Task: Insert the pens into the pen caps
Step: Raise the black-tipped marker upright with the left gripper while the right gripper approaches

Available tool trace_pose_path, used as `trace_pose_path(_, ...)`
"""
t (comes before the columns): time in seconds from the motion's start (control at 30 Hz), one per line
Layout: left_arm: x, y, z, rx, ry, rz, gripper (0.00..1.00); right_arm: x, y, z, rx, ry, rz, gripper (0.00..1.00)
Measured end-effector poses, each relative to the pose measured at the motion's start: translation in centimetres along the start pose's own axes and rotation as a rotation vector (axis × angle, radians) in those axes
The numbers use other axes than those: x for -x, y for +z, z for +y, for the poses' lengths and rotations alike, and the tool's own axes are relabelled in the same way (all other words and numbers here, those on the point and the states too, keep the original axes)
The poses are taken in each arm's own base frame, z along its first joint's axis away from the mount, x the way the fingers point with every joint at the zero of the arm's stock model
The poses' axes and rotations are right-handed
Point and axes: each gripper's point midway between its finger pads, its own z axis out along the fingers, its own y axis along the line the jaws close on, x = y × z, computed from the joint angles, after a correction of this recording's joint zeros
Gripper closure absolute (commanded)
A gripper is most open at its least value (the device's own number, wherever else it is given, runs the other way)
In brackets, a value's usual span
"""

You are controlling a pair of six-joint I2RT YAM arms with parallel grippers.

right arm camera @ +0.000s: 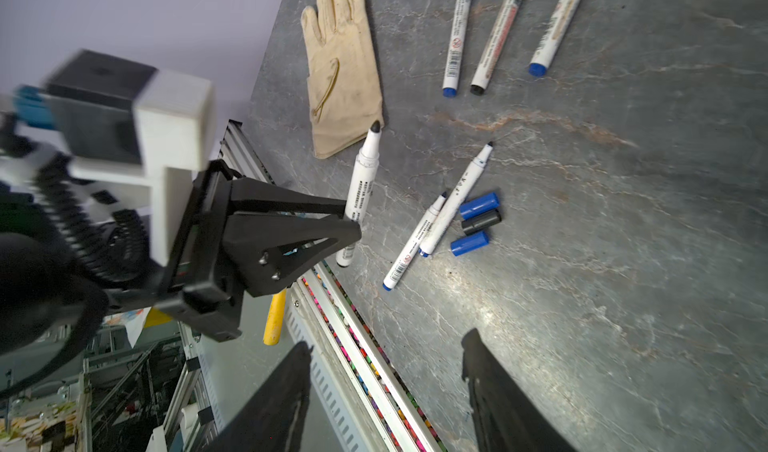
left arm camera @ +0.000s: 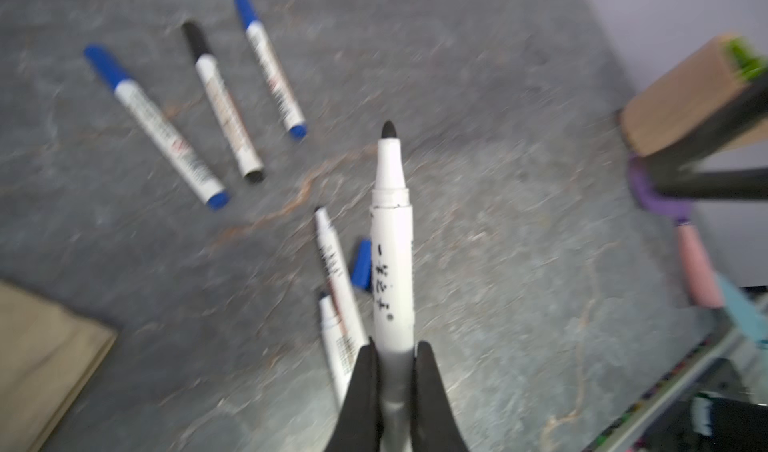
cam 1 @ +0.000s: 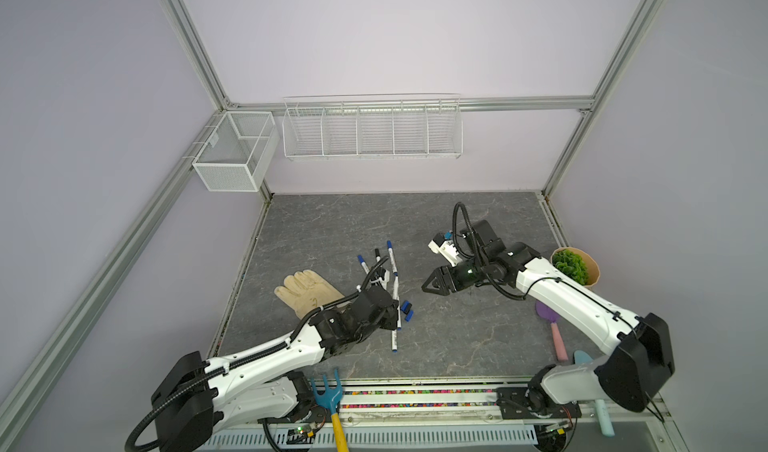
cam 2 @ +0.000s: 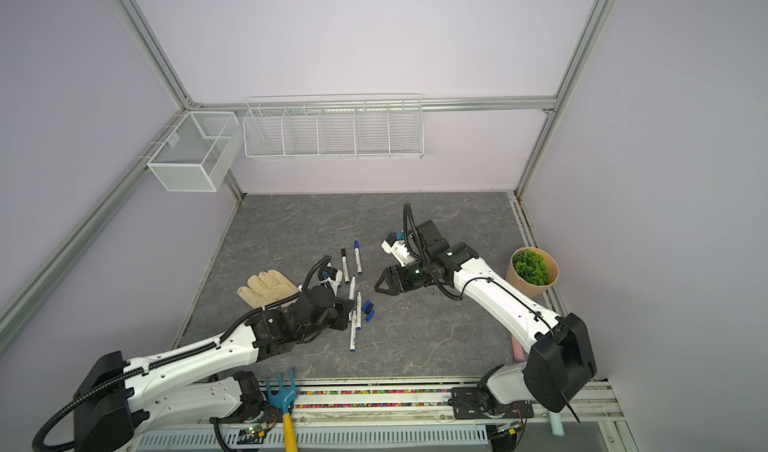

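My left gripper [left arm camera: 394,348] is shut on the barrel of an uncapped white pen [left arm camera: 392,262] with a black tip, held above the table. The right wrist view shows that gripper [right arm camera: 349,225] holding the pen [right arm camera: 363,171] tilted, tip toward the glove. Two more uncapped pens [right arm camera: 455,200] [right arm camera: 411,246] lie side by side near three loose pen caps: blue [right arm camera: 478,205], black [right arm camera: 481,221], blue [right arm camera: 469,243]. Three capped pens [left arm camera: 153,123] [left arm camera: 222,100] [left arm camera: 270,63] lie farther back. My right gripper [cam 1: 430,281] hangs open and empty to the right of the pens.
A beige glove [cam 1: 307,292] lies left of the pens. A potted green plant [cam 1: 575,267] and a purple-and-pink trowel [cam 1: 552,329] are at the right edge. A blue fork with a yellow handle [cam 1: 330,396] sits at the front rail. Wire baskets [cam 1: 372,129] hang on the back wall.
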Motion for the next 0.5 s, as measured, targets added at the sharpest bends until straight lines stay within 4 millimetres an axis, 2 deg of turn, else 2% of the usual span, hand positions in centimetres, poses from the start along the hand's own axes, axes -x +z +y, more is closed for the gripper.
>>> trace_pose_path(0.13,1.8,0.1,-2.3,-0.101,0.013,-0.066,1.00,0.9,1.1,0.9,0.019,-0.020,0.011,0.41)
trace_pose_path(0.27,1.6,0.6,-3.3,-0.146,0.032,-0.060,1.00,1.6,1.6,0.8,0.020,-0.009,0.005,0.45)
trace_pose_path(0.5,1.6,0.6,-4.2,-0.188,0.055,-0.055,1.00,2.4,2.2,0.7,0.030,0.002,-0.004,0.65)
